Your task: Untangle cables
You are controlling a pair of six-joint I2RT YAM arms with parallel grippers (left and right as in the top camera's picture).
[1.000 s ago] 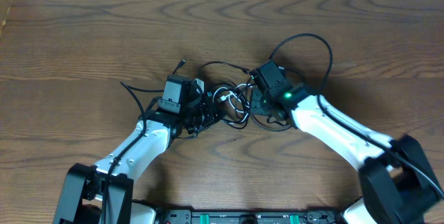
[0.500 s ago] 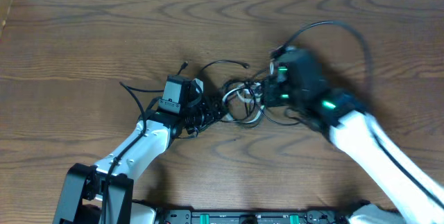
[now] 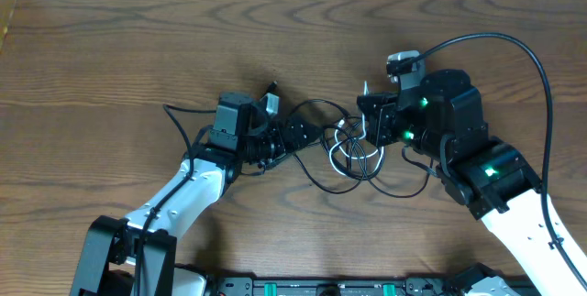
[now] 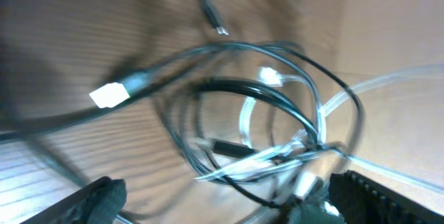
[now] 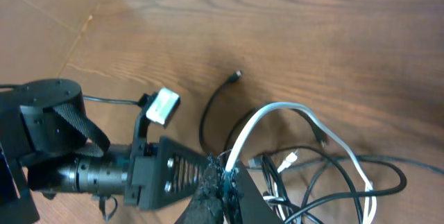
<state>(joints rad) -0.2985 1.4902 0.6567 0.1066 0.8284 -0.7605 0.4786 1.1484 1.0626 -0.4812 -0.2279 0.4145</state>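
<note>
Evidently the pulling-apart step is in hand: the cables (image 3: 344, 149) hang knotted from the right pincer between the two arms. The right pincer (image 5: 223, 182) is clenched on the white cable (image 5: 277, 107), whose loop rises from its tips above crossing black cords. The left pincer (image 3: 284, 138) stands wide open with the tangle just ahead of its fingers. That view is blurred, so I cannot tell whether it touches a strand. Next, I judge, the left should pin a black cord so the right can draw the white one clear without dragging the whole knot.
</note>
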